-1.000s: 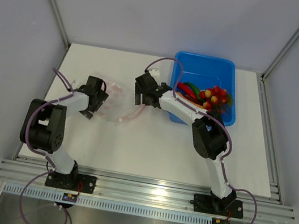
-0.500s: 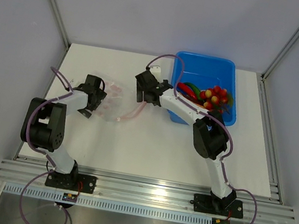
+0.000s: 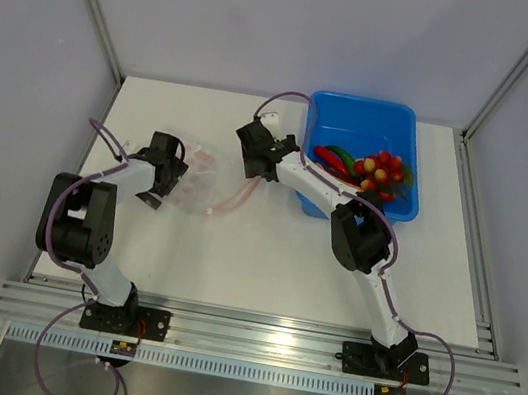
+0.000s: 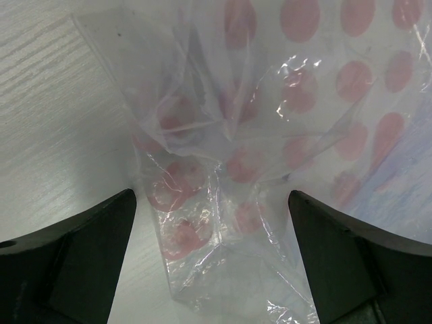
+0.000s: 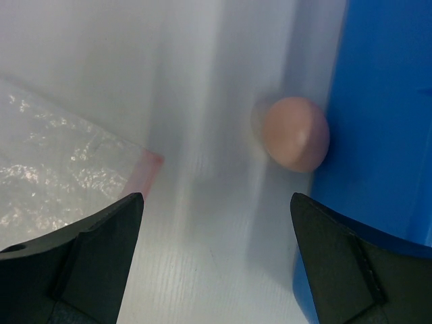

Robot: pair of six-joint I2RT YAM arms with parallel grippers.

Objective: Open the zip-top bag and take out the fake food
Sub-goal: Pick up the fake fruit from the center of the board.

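Both sets of jaws stand wide apart, holding nothing. Left gripper (image 4: 210,202): the zip-top bag (image 4: 223,135) lies crumpled on the table (image 4: 61,101) right between the fingers, slack and, as far as I can see through it, empty. Right gripper (image 5: 216,199): the bag's pink zipper strip (image 5: 147,172) sits just off one finger. One pale egg (image 5: 295,133) lies ahead, nearer the other finger, touching the blue tub (image 5: 378,135) from outside. Count: one bag, one tub, one loose egg, and a heap of fake food (image 3: 370,167) in the tub, too tangled to number. I judge the emptying done. Next comes the egg, which calls for centring the right jaws on it, since it is round and may roll along the wall.
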